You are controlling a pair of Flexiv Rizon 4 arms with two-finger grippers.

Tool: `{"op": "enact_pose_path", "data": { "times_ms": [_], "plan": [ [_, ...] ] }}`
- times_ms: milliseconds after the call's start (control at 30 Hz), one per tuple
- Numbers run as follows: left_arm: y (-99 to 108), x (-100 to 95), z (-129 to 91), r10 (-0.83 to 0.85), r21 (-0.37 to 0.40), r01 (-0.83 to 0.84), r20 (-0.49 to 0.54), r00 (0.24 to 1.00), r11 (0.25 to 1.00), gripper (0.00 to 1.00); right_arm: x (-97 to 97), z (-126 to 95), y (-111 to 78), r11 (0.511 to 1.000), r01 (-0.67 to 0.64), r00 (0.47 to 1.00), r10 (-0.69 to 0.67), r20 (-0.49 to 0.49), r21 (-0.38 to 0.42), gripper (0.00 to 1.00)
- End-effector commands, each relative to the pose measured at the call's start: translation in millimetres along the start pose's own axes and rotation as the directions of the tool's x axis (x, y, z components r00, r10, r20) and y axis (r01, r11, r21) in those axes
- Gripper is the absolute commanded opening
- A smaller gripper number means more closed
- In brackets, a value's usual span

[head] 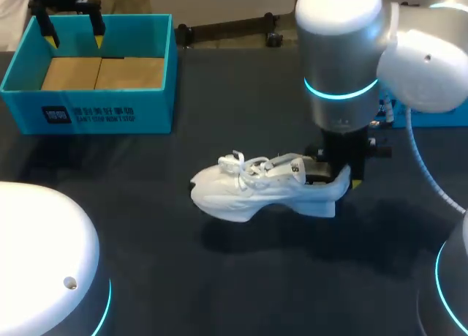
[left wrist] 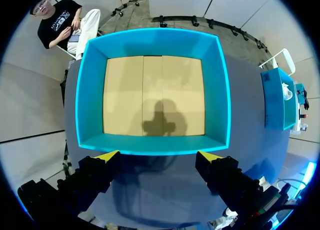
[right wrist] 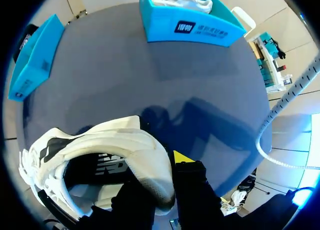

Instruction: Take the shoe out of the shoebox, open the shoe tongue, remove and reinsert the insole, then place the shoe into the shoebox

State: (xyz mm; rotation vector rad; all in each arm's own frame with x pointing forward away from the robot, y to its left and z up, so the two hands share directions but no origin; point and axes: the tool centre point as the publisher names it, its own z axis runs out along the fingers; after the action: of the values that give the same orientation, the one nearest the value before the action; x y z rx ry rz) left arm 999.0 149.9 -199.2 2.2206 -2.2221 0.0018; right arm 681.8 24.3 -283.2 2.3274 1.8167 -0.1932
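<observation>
The white shoe point(head: 259, 189) hangs just above the dark table, toe to the left, laces loose on top. My right gripper point(head: 334, 176) is shut on its heel; in the right wrist view the heel collar point(right wrist: 150, 165) sits pinched between the black fingers of that gripper point(right wrist: 162, 187). The teal shoebox point(head: 91, 109) stands at the back left, holding nothing but its brown cardboard floor point(left wrist: 152, 97). My left gripper point(head: 74, 36) hovers over the box's far side, open. In its wrist view the left gripper point(left wrist: 159, 157) has nothing between its yellow tips.
A second teal box point(right wrist: 187, 22) with another white shoe inside stands at the table's far right; in the head view only its edge point(head: 439, 118) shows behind my right arm. Dark tabletop point(head: 219, 277) lies in front of the shoe.
</observation>
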Motion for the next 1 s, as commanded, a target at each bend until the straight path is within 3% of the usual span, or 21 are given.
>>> {"op": "enact_pose_path", "data": {
  "times_ms": [33,400,1000],
  "plan": [
    [0,-0.1,0,0.000,0.000,0.000,0.000,1.000,1.000,1.00,10.5,20,2.0,0.999,-0.024,1.000,0.024,-0.017,0.033,0.00],
    [0,-0.1,0,0.000,0.000,0.000,0.000,1.000,1.000,1.00,10.1,42,-0.9,0.999,-0.032,0.999,0.032,-0.015,0.023,0.00],
    [0,-0.1,0,0.000,0.000,0.000,0.000,1.000,1.000,1.00,13.7,71,0.9,0.995,-0.067,0.993,0.059,0.106,0.071,0.00]
  ]
}}
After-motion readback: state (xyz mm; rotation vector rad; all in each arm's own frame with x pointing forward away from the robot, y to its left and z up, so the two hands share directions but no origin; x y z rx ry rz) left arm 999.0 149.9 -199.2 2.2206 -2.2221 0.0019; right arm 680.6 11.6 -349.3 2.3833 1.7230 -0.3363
